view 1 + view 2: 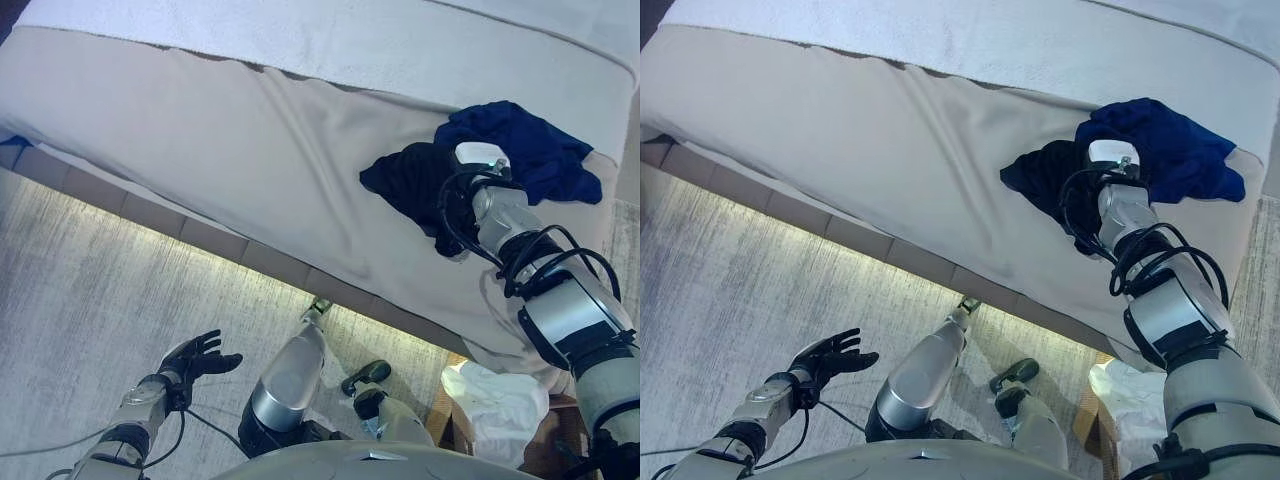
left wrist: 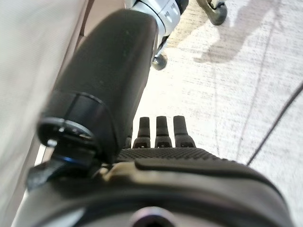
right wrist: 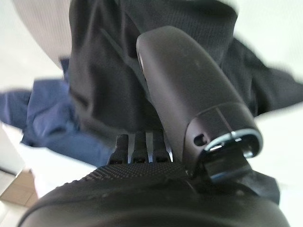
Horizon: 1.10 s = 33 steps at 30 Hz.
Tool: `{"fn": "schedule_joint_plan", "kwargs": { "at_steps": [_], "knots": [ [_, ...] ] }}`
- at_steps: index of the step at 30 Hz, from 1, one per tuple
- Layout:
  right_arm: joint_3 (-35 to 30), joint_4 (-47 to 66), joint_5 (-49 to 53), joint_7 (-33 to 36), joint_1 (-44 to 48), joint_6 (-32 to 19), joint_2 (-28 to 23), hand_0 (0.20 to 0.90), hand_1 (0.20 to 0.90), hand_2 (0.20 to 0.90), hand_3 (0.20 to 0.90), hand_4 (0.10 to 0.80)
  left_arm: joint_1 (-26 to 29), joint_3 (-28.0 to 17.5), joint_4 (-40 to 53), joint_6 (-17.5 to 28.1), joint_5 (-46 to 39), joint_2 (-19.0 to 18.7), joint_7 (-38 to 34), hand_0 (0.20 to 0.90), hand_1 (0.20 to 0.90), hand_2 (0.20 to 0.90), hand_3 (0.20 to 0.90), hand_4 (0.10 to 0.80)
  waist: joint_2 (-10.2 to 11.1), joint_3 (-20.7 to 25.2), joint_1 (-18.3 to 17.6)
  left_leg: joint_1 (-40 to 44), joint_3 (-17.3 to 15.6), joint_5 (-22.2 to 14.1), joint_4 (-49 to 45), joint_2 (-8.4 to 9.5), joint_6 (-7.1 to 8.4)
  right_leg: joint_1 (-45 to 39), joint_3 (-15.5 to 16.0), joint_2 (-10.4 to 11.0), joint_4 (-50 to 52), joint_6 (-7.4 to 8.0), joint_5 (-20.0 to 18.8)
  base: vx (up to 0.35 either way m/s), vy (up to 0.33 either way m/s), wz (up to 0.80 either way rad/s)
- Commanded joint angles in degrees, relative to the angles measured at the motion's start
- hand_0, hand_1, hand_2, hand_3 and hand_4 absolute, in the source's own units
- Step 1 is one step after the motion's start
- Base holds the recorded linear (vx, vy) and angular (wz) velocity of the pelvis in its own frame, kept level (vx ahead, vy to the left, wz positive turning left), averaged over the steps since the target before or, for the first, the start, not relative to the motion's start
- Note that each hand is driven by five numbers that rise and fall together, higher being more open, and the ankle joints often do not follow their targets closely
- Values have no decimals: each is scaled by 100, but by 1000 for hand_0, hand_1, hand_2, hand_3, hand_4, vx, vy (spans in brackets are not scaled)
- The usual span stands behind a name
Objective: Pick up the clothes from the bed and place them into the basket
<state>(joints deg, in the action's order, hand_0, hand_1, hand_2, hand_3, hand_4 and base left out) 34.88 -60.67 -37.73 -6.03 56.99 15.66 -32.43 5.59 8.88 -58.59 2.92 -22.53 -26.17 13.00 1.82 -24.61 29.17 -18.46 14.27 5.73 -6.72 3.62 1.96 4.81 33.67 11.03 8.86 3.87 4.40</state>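
Note:
A black garment (image 1: 405,180) and a dark blue garment (image 1: 540,145) lie together on the beige bed (image 1: 250,140), near its right end. My right arm reaches over them. In the right wrist view my right hand (image 3: 142,184) is open, its thumb and fingers straight just above the black garment (image 3: 104,71), with the blue one (image 3: 52,113) beside it. It holds nothing. My left hand (image 1: 195,357) is open and empty, low over the floor at the lower left, with its fingers spread.
A brown basket (image 1: 447,400) stands on the floor at the lower right, below the bed's edge, with white cloth (image 1: 495,405) in it. A white blanket (image 1: 350,40) covers the far side of the bed. Pale carpet (image 1: 90,270) lies in front of the bed.

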Motion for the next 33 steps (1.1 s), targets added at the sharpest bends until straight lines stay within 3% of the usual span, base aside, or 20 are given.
{"fn": "schedule_joint_plan", "kwargs": {
  "at_steps": [1,3,4,5,6,7,11,12,17,25,33],
  "knots": [
    [541,-128,-254,-140,668,184,-360,900,900,900,900,800,-211,45,193,251,-61,-181,67,900,900,900,900,800,-48,-32,148,77,-281,-238,501,-39,-242,-166,4,97,620,7,262,-14,-50,17],
    [467,-301,-344,-198,695,42,-263,900,900,900,900,800,-169,111,286,269,-69,-174,96,900,900,900,900,800,-66,-47,206,22,-233,-176,545,-41,-213,-148,66,76,609,-1,301,-5,-58,13],
    [460,-310,-425,-317,695,-60,-231,851,851,851,842,742,-154,125,335,249,-48,-163,80,900,900,900,900,800,-63,-53,220,7,-216,-170,549,-42,-201,-143,72,67,610,-8,318,4,-61,19],
    [474,-315,-403,-341,678,-139,-206,615,615,615,568,468,-138,126,380,217,-17,-156,68,900,900,900,900,800,-59,-62,232,-5,-194,-162,553,-41,-195,-142,72,52,612,-7,332,8,-62,21],
    [484,-301,-199,-268,669,-242,-183,331,331,331,236,136,-120,139,433,169,5,-159,50,900,900,900,900,800,-48,-67,240,-15,-169,-146,568,-43,-187,-139,71,27,601,-2,339,8,-67,17],
    [504,-222,121,-114,667,-275,-178,300,300,300,200,100,-108,171,494,109,-4,-168,14,900,900,900,900,800,-37,-71,237,-7,-148,-131,590,-52,-180,-138,66,4,590,7,332,9,-75,14],
    [88,811,1557,1216,726,-284,-251,300,300,300,200,100,-184,175,525,46,15,-145,-113,900,900,900,900,800,24,-55,125,110,-153,-144,638,-119,-155,-187,-16,-53,578,56,233,15,-56,7],
    [-197,1380,1989,1929,735,-397,-318,300,300,300,200,100,-253,115,421,106,19,-123,-156,900,900,900,900,800,73,-17,44,185,-196,-189,641,-161,-149,-226,-86,-71,596,58,221,21,-40,-3],
    [-1398,3070,2268,3618,609,-684,-540,300,300,300,200,100,-553,-54,-44,433,20,87,-186,900,900,900,900,800,99,279,-251,574,-317,-309,753,-228,-146,-461,-336,-117,548,54,271,33,6,-14],
    [-2622,4703,2026,4951,-30,-779,-1408,300,300,300,200,100,-1002,-455,-531,681,440,310,-56,900,900,900,900,800,143,1009,-638,1142,-532,-387,972,-257,-105,-983,-651,-297,101,110,325,82,-2,-23],
    [-3784,5424,2241,5097,-1414,-701,-2089,300,300,300,200,100,-1161,-696,-845,469,1084,486,-317,900,900,900,900,800,226,1688,-1224,1524,-943,-411,1034,-304,-123,-1144,-1035,-524,-303,124,237,35,-68,-29]
  ]
}}
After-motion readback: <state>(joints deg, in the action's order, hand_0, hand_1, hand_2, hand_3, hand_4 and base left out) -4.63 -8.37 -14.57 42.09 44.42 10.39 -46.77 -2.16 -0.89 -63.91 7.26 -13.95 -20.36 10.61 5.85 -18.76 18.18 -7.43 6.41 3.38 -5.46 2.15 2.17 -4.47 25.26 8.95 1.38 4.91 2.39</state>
